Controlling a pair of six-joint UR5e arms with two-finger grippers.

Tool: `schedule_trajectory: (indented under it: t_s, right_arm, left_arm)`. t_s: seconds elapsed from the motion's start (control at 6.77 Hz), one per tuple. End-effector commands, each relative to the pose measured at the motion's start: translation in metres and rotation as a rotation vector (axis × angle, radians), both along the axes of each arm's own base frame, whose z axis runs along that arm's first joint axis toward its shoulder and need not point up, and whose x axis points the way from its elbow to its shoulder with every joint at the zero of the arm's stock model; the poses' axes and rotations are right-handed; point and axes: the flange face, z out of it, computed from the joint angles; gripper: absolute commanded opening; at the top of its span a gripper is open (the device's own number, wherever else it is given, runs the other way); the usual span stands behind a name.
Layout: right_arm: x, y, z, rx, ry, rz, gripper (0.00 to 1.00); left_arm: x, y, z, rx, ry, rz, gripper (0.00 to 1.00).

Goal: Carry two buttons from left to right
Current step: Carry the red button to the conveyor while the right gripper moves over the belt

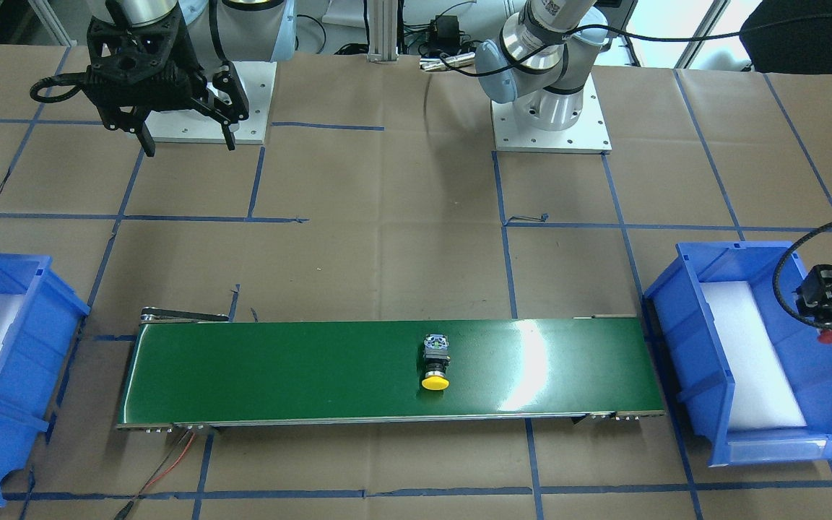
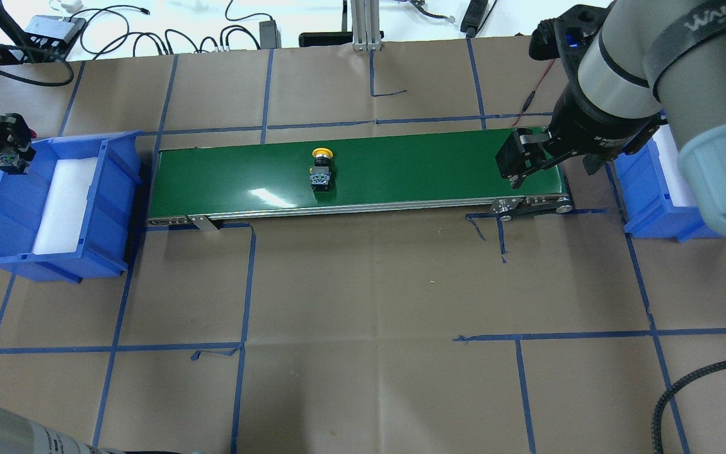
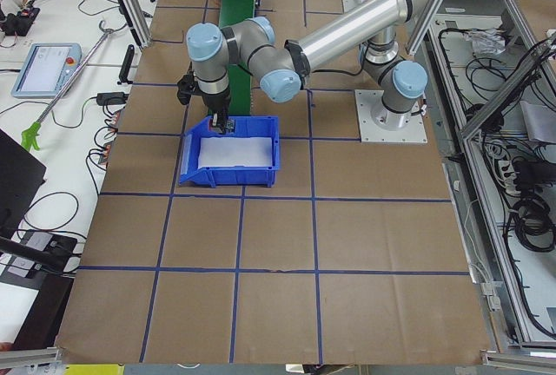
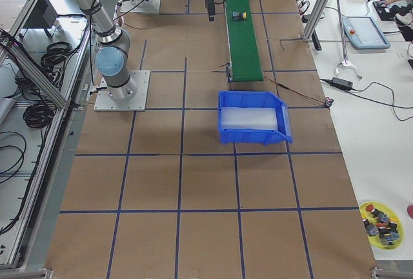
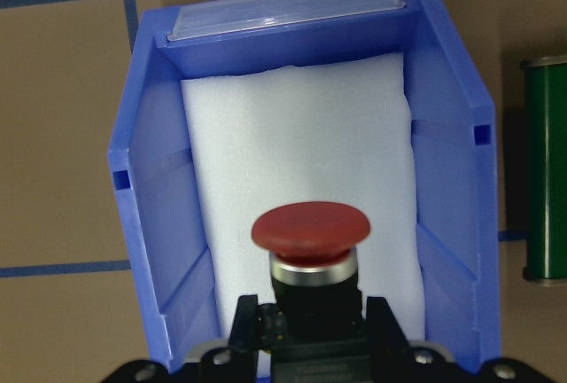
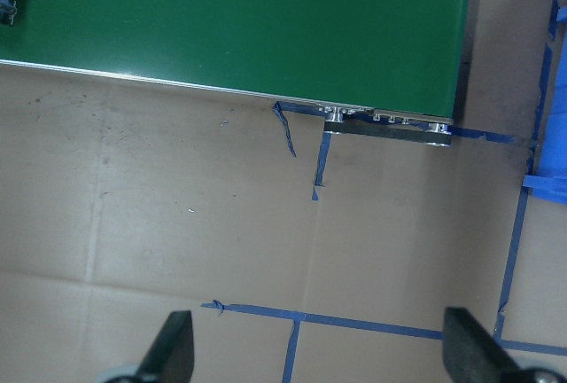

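Observation:
The red-capped button (image 5: pixel 310 228) is held by its black body in my left gripper (image 1: pixel 831 312), which is shut on it. It hangs over the white foam of the blue bin (image 5: pixel 146 179) on my left side. The yellow-capped button (image 1: pixel 435 363) lies on its side near the middle of the green conveyor belt (image 1: pixel 279 375); it also shows in the overhead view (image 2: pixel 321 167). My right gripper (image 1: pixel 188 144) is open and empty, raised near the belt's right end (image 2: pixel 517 164), with its fingers (image 6: pixel 173 347) wide apart.
A second blue bin (image 2: pixel 650 189) with white foam stands beyond the belt's right end, partly hidden by my right arm. The arm bases (image 1: pixel 552 123) are bolted to the brown table marked with blue tape lines. A yellow dish of spare parts (image 4: pixel 381 219) sits far off.

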Motion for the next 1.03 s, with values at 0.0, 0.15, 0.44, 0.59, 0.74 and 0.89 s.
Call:
schedule_trajectory:
  t_s: [0.0,0.15,0.44,0.59,0.74,0.89]
  right_arm:
    - [-0.001,-0.001,0.0,0.0,-0.002,-0.009,1.0]
    - [-0.001,-0.001,0.002,-0.004,-0.003,-0.015,1.0]
    - [0.003,-0.002,0.009,-0.035,0.002,-0.01,1.0]
    - [0.005,0.0,0.013,-0.045,0.0,-0.005,1.0]
    - [0.007,-0.003,0.002,-0.021,-0.006,-0.003,1.0]
    - [0.007,-0.002,-0.002,0.0,-0.003,0.0,1.0]
  left_arm:
    - [-0.063,-0.022,0.01,0.005,0.006,0.023,0.1]
    - [-0.12,-0.033,0.006,0.006,0.012,0.07,0.1]
    - [-0.213,-0.033,-0.005,0.026,0.012,0.074,0.11]
    - [-0.224,-0.033,-0.007,0.026,0.007,0.065,0.11]
    - [-0.224,-0.033,-0.007,0.027,0.004,0.062,0.11]
    - [-0.224,-0.033,-0.006,0.024,0.003,0.057,0.11]
